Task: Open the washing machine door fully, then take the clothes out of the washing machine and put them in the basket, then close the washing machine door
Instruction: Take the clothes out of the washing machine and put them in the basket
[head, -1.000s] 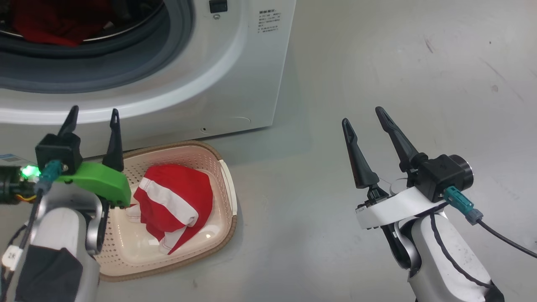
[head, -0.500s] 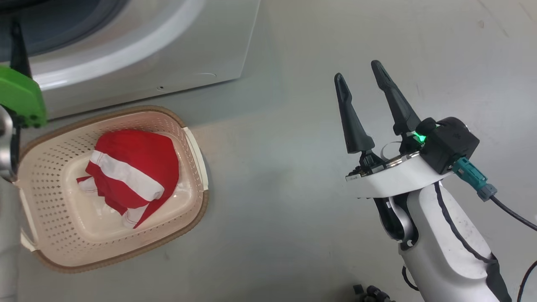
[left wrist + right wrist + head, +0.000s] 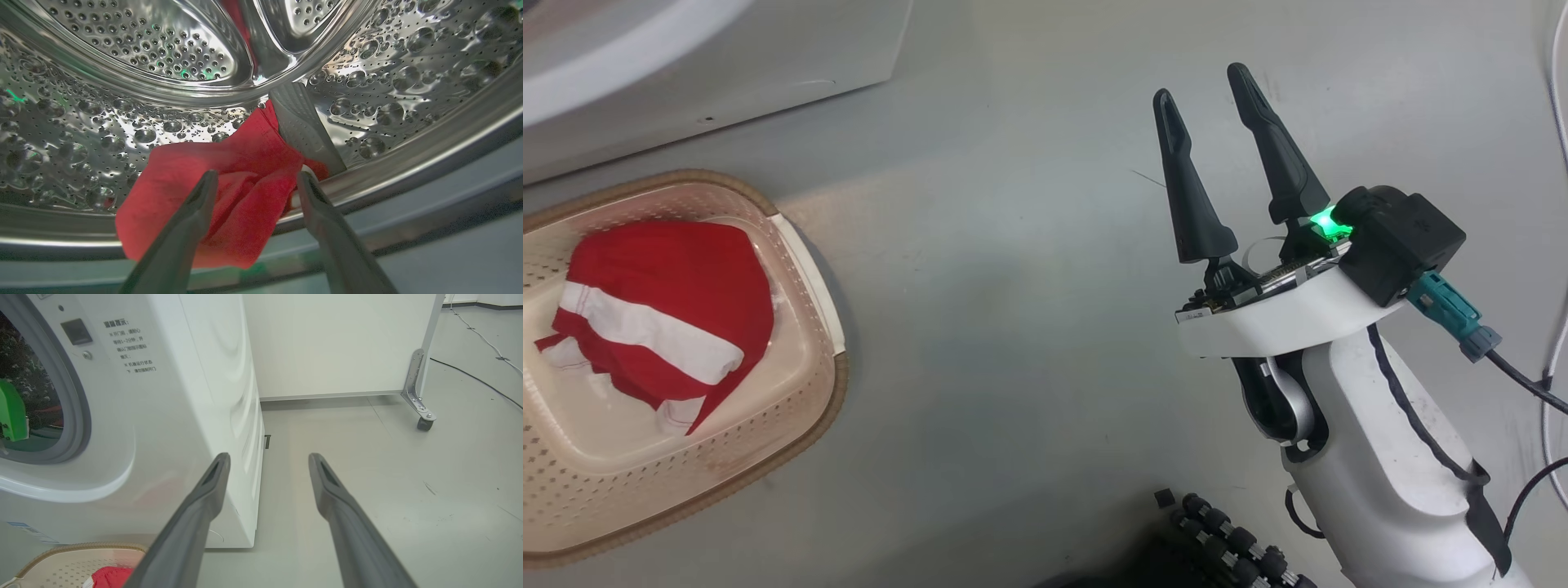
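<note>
Grey smooth floor (image 3: 1013, 286) all around, with the washing machine (image 3: 768, 57) sitting up and to the left of the right gripper (image 3: 1200, 83) in the head view. That gripper's two dark fingers are spread wide with nothing between them, hanging over bare floor. Well off to the left of its jaws is the basket (image 3: 837, 384), parked just in front of the machine. One piece of the clothes (image 3: 678, 278), red with a white band, is bunched up inside it.

The left gripper (image 3: 256, 174) is poked into the steel drum (image 3: 122, 114). Its jaws are wide apart too, not clamped on anything. The other red garment (image 3: 184, 171) lies in the drum right ahead of the fingertips, spreading out past the left finger and filling the gap between both. Can't really tell if either finger touches the cloth. Just beyond the right fingertip a pale ribbed paddle (image 3: 302, 126) runs up the drum wall, and the cloth sits against its side.

From the right wrist, the machine's white side is ahead-left of the jaws. The grey rubber ring (image 3: 77, 400) is further left, with a green bit of the left arm (image 3: 12, 410) showing in the opening. Ahead-right of the jaws there's a white partition (image 3: 335, 343) on a caster (image 3: 423, 424), plus a dark cable (image 3: 470, 375) across the floor.
</note>
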`<state>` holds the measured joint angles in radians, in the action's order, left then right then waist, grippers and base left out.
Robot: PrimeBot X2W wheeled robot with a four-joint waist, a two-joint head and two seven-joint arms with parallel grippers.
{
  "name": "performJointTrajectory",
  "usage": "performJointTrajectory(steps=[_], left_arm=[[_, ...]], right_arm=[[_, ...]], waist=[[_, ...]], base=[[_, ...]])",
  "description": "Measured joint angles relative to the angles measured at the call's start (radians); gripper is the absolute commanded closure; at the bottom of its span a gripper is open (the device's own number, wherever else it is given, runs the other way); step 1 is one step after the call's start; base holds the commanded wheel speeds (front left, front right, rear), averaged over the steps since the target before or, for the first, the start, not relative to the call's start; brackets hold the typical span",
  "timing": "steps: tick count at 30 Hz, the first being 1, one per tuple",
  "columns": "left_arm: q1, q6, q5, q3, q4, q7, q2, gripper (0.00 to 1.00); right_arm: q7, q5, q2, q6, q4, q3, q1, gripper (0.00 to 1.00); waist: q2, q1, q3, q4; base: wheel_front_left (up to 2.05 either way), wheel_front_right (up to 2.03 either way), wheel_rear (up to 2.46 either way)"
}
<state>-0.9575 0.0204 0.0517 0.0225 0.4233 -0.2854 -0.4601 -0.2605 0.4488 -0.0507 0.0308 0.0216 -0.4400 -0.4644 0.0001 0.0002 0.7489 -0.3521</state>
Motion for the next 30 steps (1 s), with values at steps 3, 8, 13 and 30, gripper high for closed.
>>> performJointTrajectory(steps=[3, 8, 13, 30], left_arm=[[-0.043, -0.009, -0.020, 0.002, 0.020, -0.016, -0.033, 0.00], [-0.101, -0.017, -0.039, 0.007, 0.047, -0.054, -0.078, 0.00], [-0.135, -0.017, -0.045, 0.006, 0.075, -0.090, -0.094, 0.00], [-0.226, -0.023, -0.043, 0.012, 0.168, -0.270, -0.117, 1.00]], right_arm=[[0.000, 0.002, 0.000, 0.005, 0.000, -0.008, -0.006, 0.00], [0.000, 0.010, 0.001, 0.016, 0.000, -0.014, -0.017, 0.00], [0.000, 0.010, 0.001, 0.020, 0.000, -0.015, -0.019, 0.00], [0.000, 0.010, 0.002, 0.026, 0.001, -0.025, -0.032, 0.00]], waist=[[0.0000, 0.0000, 0.020, -0.026], [0.0000, -0.0001, 0.046, -0.059], [0.0000, -0.0001, 0.060, -0.076], [0.0000, -0.0001, 0.071, -0.068]], base=[[0.00, 0.00, 0.00], [0.00, 0.00, 0.00], [0.00, 0.00, 0.00], [0.00, 0.00, 0.00]])
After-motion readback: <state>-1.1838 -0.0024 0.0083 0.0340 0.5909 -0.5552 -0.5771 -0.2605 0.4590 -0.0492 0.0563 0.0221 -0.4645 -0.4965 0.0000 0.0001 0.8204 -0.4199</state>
